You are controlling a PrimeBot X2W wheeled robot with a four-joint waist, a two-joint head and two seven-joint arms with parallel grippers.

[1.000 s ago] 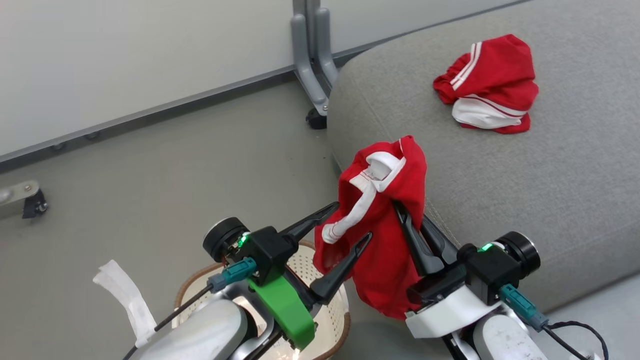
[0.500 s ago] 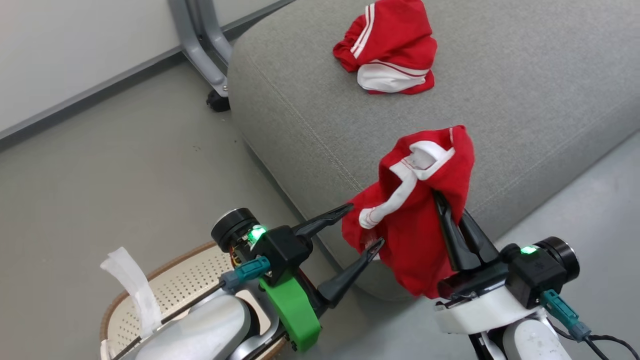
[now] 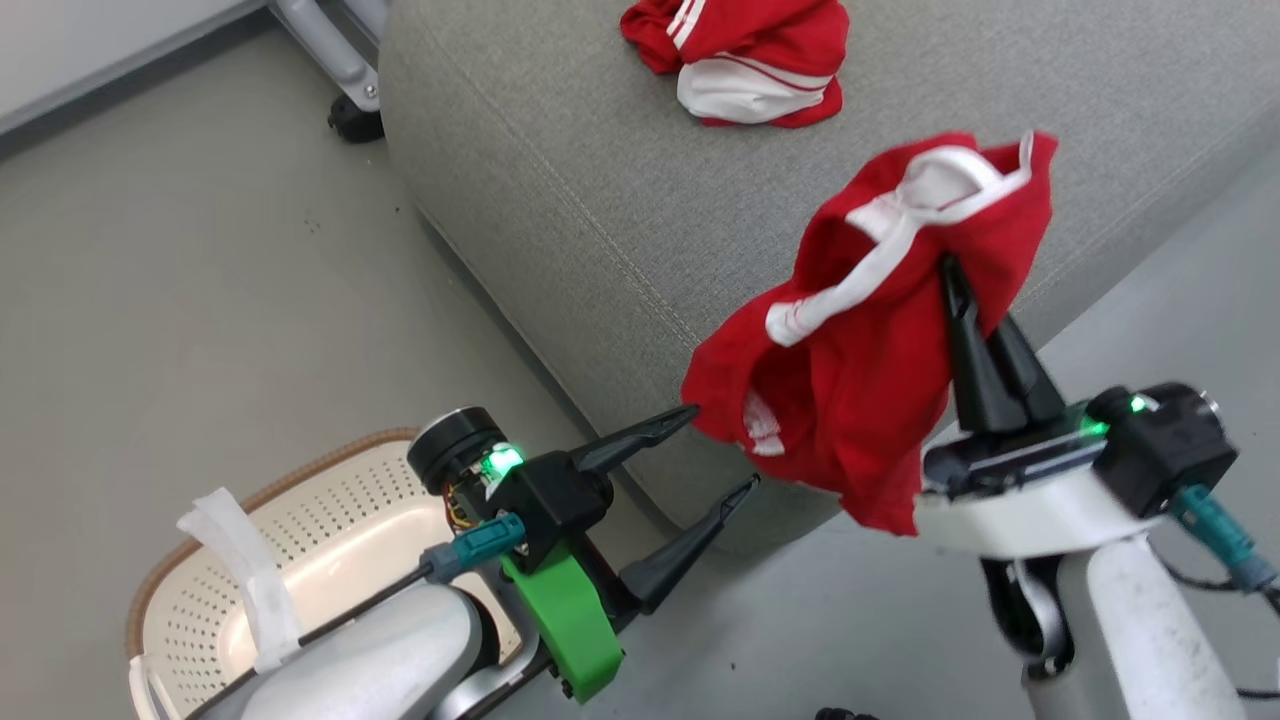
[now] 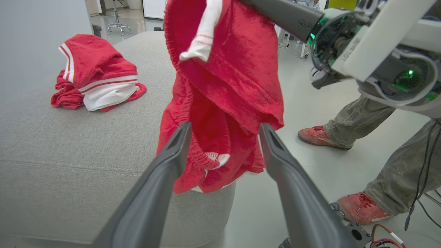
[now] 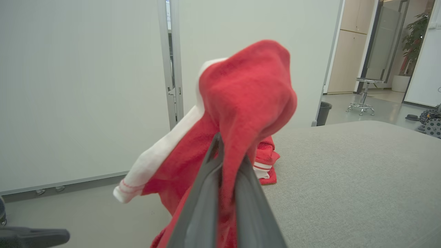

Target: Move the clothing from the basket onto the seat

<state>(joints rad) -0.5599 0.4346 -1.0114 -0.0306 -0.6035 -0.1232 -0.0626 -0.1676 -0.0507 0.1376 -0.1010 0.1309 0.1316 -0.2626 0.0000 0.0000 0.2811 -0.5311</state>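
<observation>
One piece of the red and white clothing (image 3: pixel 870 340) hangs from my right gripper (image 3: pixel 950 268), which is shut on it above the seat's front corner. The fabric drapes over the closed fingers in the right wrist view (image 5: pixel 248 93). A second red garment (image 3: pixel 740 60) lies bunched on the grey seat (image 3: pixel 600 150), also seen as a heap (image 4: pixel 93 75). My left gripper (image 3: pixel 722 447) is open and holds nothing, its tips just below and left of the hanging garment (image 4: pixel 224 86). The cream basket (image 3: pixel 330 500) stands on the floor at lower left, partly hidden by my left arm.
A person's legs with red shoes (image 4: pixel 317 136) stand on the floor to the right of the seat. A grey metal leg with a caster (image 3: pixel 345 90) sits by the seat's far left corner. A white strip (image 3: pixel 240 580) hangs from my left arm.
The head camera has swung, shifting the whole picture. My right gripper has moved the garment away from the left gripper, toward the seat. The left gripper stays open.
</observation>
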